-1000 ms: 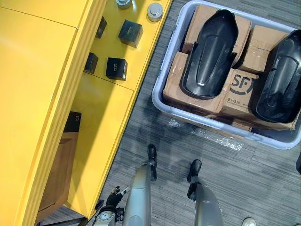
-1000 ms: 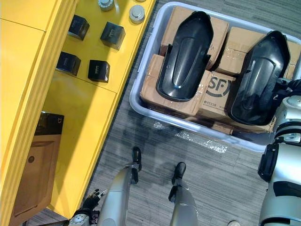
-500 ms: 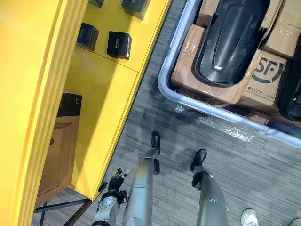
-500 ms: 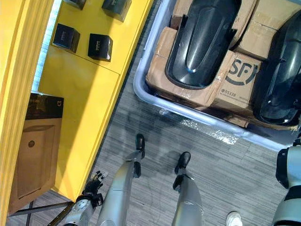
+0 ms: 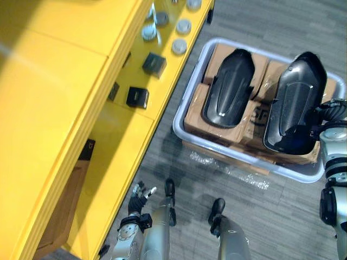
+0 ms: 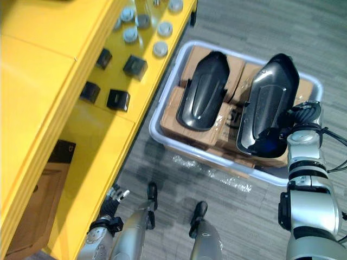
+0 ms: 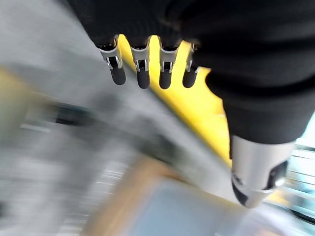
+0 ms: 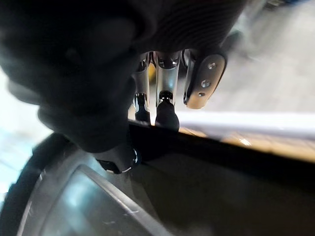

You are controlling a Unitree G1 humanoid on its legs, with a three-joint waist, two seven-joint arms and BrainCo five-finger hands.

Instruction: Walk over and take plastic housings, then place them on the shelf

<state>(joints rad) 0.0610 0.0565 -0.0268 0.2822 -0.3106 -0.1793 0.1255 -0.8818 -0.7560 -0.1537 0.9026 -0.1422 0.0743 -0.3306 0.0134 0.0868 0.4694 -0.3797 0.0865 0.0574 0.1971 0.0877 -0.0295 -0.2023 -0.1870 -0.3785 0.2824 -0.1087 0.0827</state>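
Note:
Two glossy black plastic housings lie on cardboard boxes inside a pale grey bin (image 5: 181,124). The left housing (image 5: 227,81) rests untouched. My right hand (image 6: 304,115) is at the right housing's (image 6: 268,103) outer edge. In the right wrist view its fingers (image 8: 167,98) curl over the housing's black rim (image 8: 147,196), with the thumb pressed on the near side. My left hand (image 5: 138,195) hangs low beside the yellow shelf unit, its fingers (image 7: 142,73) straight and holding nothing.
The yellow shelf unit (image 5: 119,135) runs along the left, close to the bin. On it stand small black boxes (image 5: 137,96) and round silver tins (image 5: 179,46). A wooden panel (image 5: 59,216) sits lower down. Grey carpet lies between shelf and bin.
The camera has swung, so the whole bin and more of the shelf now show. My right hand's fingers have curled onto the right housing's edge. The left hand stays hanging with straight fingers.

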